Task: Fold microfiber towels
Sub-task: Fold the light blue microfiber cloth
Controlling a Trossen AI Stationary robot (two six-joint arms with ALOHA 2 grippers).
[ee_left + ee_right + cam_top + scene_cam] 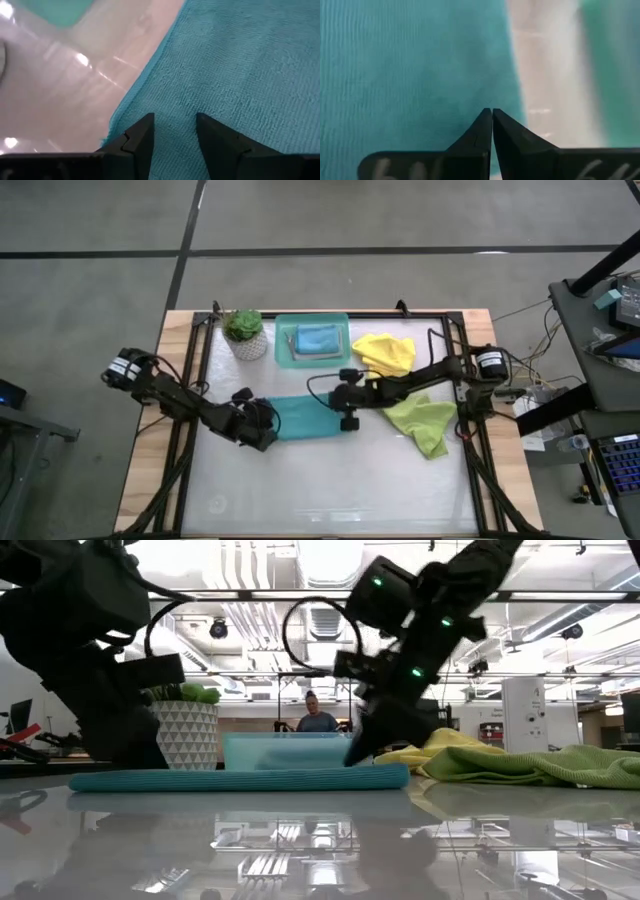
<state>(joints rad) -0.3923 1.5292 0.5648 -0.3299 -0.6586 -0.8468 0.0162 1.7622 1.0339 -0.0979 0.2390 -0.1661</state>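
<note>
teal towel (300, 418) lies flat mid-table, looking like it's been doubled into a strip, so by my read you're midway through this one. your left gripper (262, 427) rests on its left end, fingers parted over the cloth with nothing pinched. your right gripper (347, 408) sits at the right edge, fingers pressed together; you can't tell whether any cloth is caught. lime towel (425, 422) and yellow towel (385, 353) lie crumpled at the right, still to fold. one blue towel (317, 339) sits in the tray (284, 330).
</note>
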